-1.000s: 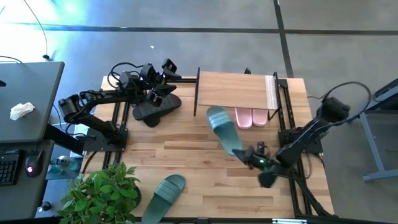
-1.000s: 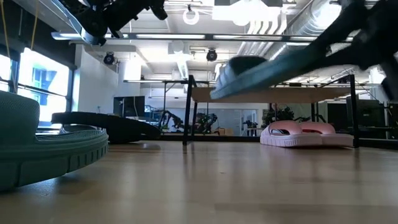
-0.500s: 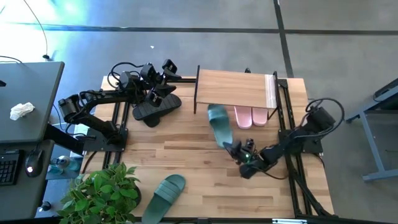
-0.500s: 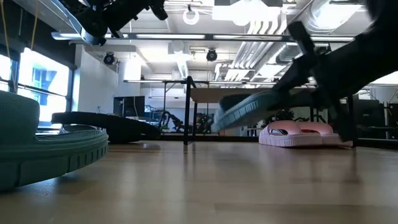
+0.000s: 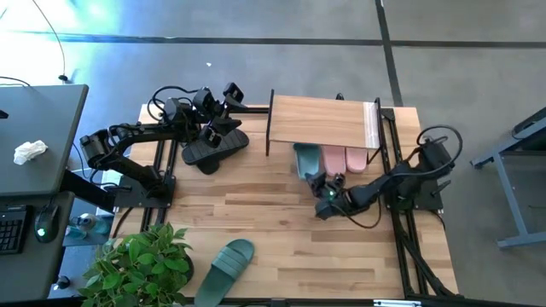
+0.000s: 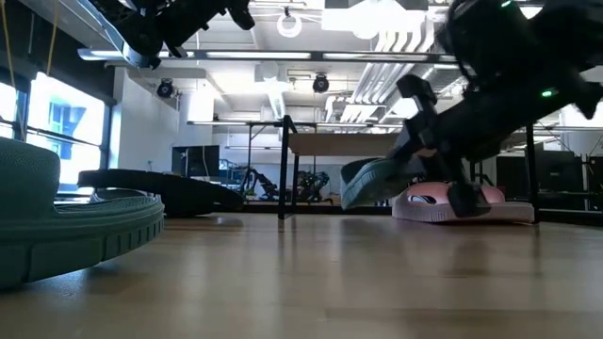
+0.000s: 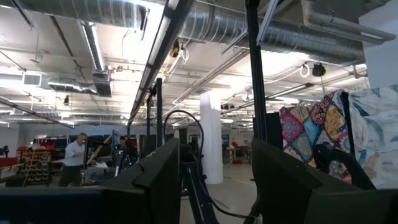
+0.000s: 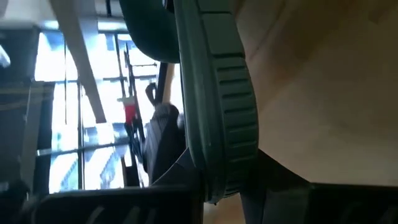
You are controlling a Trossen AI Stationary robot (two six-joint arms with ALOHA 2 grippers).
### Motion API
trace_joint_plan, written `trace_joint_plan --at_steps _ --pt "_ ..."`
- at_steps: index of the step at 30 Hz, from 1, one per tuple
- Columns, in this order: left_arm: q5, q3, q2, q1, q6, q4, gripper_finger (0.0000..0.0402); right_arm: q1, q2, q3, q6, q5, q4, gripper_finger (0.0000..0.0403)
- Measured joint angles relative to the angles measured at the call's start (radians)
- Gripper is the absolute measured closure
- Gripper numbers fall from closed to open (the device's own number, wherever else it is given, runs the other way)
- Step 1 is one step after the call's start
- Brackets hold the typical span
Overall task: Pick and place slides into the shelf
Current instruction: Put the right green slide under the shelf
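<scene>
One dark green slide (image 5: 304, 159) is being held by the right gripper (image 5: 322, 187), its jaws clenched on the heel end. The sandal's long axis is running from the gripper toward the shelf (image 5: 322, 122), its toe tucked under the plank's front edge, just beside the pale pink pair (image 5: 345, 159) sitting beneath the plank. The right arm is reaching low across the table from the right side. The low view is showing the green slide (image 6: 372, 179) tilted, heel raised off the wood, which the overhead camera is hiding. The right wrist view is showing its ribbed sole edge (image 8: 227, 106) and part of its strap. The left gripper (image 5: 223, 107) is hanging over the black pair (image 5: 213, 147), jaws parted and gripping nothing. The other green slide (image 5: 224, 269) is lying near the table's front edge.
</scene>
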Motion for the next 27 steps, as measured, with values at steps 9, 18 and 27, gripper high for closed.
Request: trace_joint_plan --at_steps 9,18,27 --pt "0.006 0.0 0.0 0.0 0.0 0.0 0.0218 -0.096 0.0 0.0 -0.008 -0.085 0.007 0.0367" --pt "0.037 0.0 0.0 0.0 0.002 0.0 0.0218 -0.149 0.0 0.0 -0.012 -0.109 0.043 0.0326" --pt "0.064 0.0 0.0 0.0 0.002 0.0 0.0218 -0.156 0.0 0.0 -0.03 -0.216 0.048 0.0315"
